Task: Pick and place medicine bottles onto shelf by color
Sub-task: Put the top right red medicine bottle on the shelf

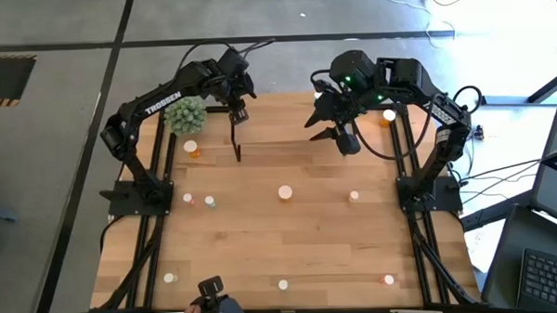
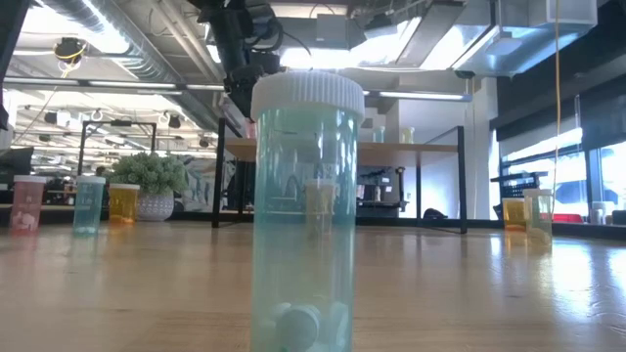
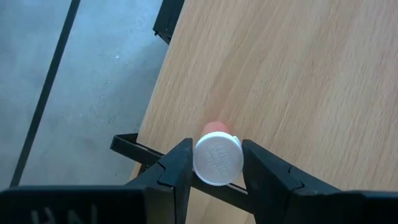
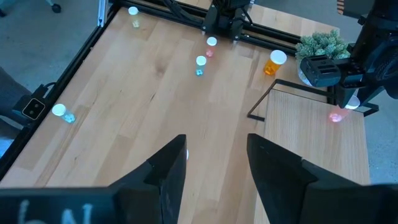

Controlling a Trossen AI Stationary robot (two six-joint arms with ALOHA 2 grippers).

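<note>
Closest to the low camera, a teal bottle with white tablets in it is seen standing on the bench.

The shelf is set at the bench's far side. The left arm is reached in from its base, elbow raised behind the plant, with the wrist turned down over the shelf's far left corner. The right arm is folded back at the elbow, and its tool is held above the shelf's middle.

The left tool is pinched on a pink bottle, gripped at the white cap between both fingers. The bottle is held upright over the shelf's edge; whether it touches the board cannot be told. The right tool's fingers are spread, with nothing between them.

Eight caps are counted on the open bench from above:
- an orange bottle beside the shelf's left leg
- a pair near the left base
- a larger orange one at mid-bench
- one to its right
- three along the near edge

A ninth is seen by the shelf's right end.
</note>
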